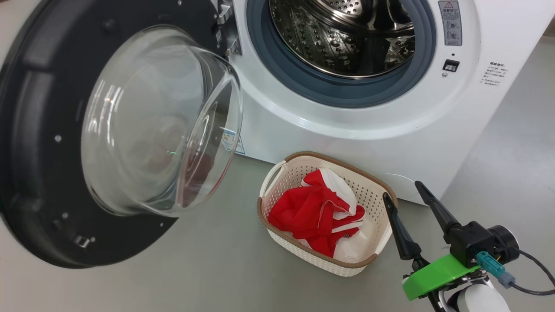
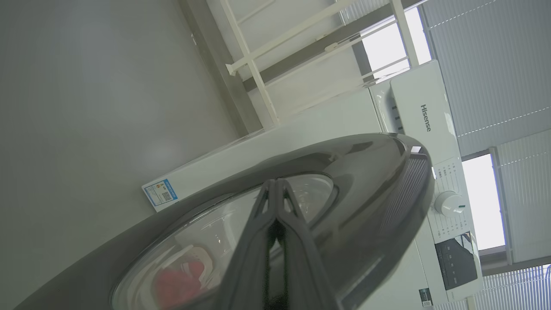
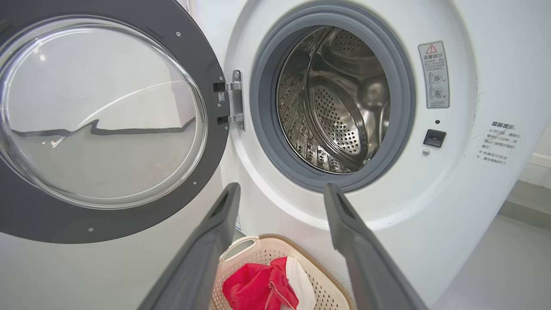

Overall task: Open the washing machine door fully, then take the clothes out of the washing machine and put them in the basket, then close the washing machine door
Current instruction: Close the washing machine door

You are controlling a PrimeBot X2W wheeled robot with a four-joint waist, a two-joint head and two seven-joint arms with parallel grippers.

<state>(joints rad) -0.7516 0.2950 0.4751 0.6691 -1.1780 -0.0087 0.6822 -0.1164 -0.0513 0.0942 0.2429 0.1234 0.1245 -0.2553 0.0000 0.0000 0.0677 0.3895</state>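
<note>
Open washing machine door (image 1: 41, 164), frame left: rigid, hinged, glossy and slippery; probably push its outer black edge, not the glass bowl (image 1: 160, 121). Left hand (image 2: 276, 184) fingers together; right hand (image 1: 402, 190), lower right, apart, empty.

Glossy dark rim on the washing machine door (image 2: 366, 181), smooth clear glass bulging. The drum (image 1: 342, 43) gleams, perforated steel. Soft red cloth, the clothes (image 1: 310, 212), in the matt cream plastic basket (image 1: 373, 190).

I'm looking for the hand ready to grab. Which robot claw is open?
The right gripper, beside the basket: its two dark fingers stand wide apart. The left gripper, by the washing machine door, has its fingertips pressed together.
</note>
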